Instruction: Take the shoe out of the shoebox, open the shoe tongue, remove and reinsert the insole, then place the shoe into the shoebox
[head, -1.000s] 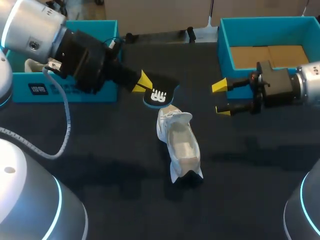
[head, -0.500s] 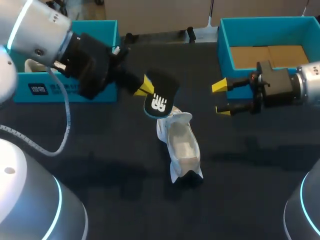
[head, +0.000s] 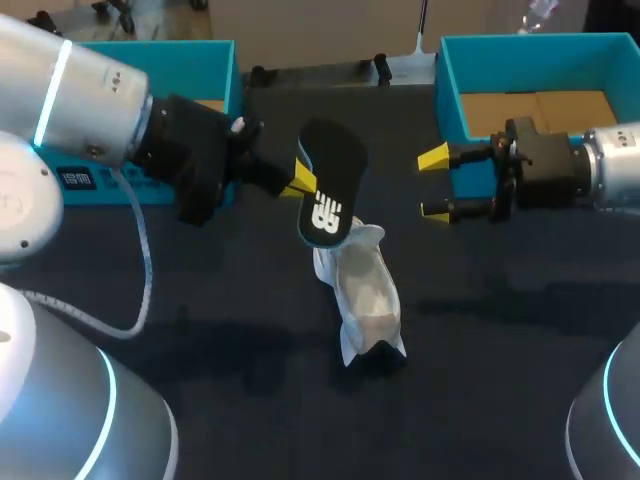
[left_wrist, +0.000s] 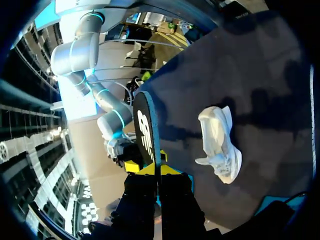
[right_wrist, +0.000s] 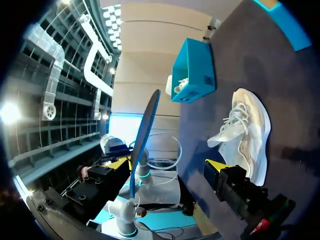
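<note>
Probably light and bendy, the insole (head: 333, 170) is pinched by its edge in the left tool (head: 301, 181), the right tool (head: 436, 184) spread.

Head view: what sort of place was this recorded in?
Probably a robot lab bench, not a home: the left hand grips an insole and the right hand hangs open over a dark table with a white shoe and a teal shoebox at its far right.

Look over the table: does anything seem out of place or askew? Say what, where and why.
The insole is out of the shoe: the left gripper holds it tilted in the air above the shoe's end. The shoe itself lies on the table, its tongue flopped open.
</note>
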